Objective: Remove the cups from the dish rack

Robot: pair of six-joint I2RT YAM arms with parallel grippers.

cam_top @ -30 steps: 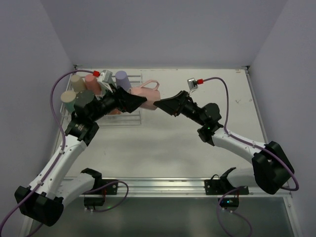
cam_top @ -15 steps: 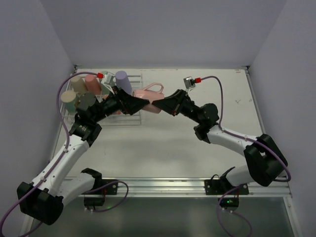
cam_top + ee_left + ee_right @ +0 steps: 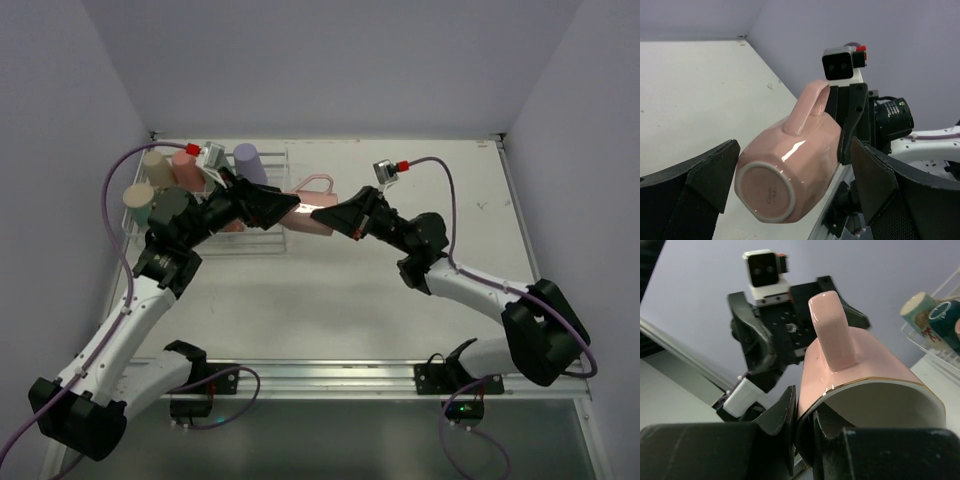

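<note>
A pink mug hangs in the air on its side between my two grippers, just right of the dish rack. My right gripper is shut on the mug at its rim, one finger inside and one outside. My left gripper stands open around the base of the mug, with both fingers clear of it. Lilac, salmon, beige, mint and dark green cups stand in the rack.
The rack sits at the table's back left, close to the left wall. White tabletop stretches to the right of the mug, and a rail runs along the near edge by the arm bases.
My left gripper has opened and let go of the pink mug. My right gripper has closed on its rim, and the mug has shifted slightly to the right.
</note>
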